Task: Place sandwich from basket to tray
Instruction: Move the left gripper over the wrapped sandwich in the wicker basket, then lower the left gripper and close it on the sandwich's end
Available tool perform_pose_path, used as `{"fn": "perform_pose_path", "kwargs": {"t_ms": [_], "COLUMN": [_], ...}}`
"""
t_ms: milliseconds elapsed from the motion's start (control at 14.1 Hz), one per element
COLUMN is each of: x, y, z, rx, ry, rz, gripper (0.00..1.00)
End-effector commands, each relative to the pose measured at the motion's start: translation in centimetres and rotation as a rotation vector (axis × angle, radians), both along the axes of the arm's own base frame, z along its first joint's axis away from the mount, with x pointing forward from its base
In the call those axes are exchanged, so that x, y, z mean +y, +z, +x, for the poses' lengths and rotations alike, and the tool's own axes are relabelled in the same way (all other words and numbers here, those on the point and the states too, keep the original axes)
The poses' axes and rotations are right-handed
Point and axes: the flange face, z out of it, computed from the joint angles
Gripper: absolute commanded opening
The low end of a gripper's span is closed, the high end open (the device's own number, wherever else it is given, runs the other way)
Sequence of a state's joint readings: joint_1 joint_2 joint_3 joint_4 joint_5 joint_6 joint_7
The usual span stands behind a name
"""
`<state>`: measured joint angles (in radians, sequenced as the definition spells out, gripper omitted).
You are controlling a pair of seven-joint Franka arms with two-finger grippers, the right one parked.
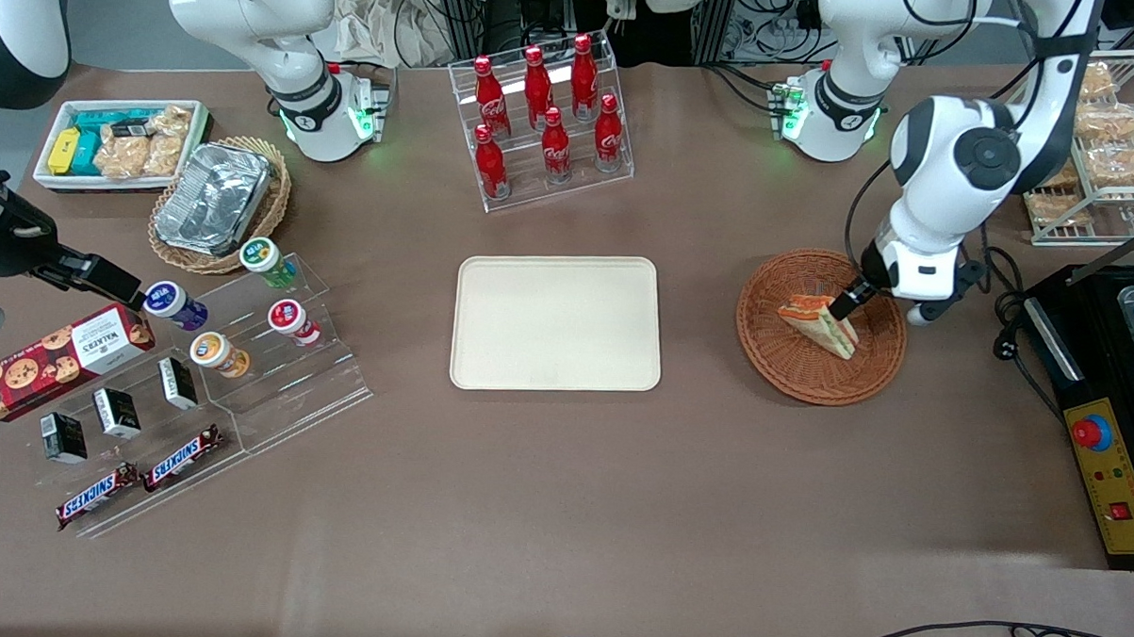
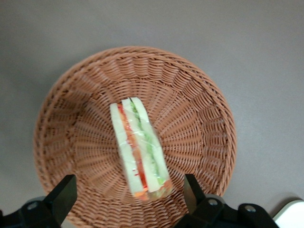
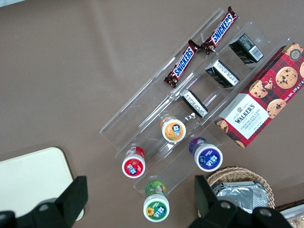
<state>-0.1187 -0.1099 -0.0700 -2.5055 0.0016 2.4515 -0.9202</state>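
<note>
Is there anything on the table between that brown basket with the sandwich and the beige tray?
Nothing: the front view shows bare table between the basket and the tray. The sandwich lies in the basket, with the open gripper well above it.

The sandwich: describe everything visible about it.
The sandwich is a triangular wedge of white bread with red, orange and green filling layers, seemingly wrapped in clear film. It lies in the reddish-brown wicker basket, resting on the weave, toward the working arm's end of the table from the tray. The gripper hangs open well above it, fingers not yet around it, not visibly clamping.
</note>
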Motion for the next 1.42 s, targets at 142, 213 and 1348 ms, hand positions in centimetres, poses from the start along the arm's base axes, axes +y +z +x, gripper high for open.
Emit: {"fn": "perform_pose_path", "kwargs": {"t_ms": [142, 213, 1348], "x": [-2.2, -2.2, -2.8], "y": [-2.0, -2.4, -6.3], "z": [-0.2, -0.5, -1.3], "rx": [-0.023, -0.024, -0.028], "ry": [0.031, 0.028, 0.025], "rz": [-0.005, -0.004, 0.034], "gripper": [1.0, 1.0, 0.9]}}
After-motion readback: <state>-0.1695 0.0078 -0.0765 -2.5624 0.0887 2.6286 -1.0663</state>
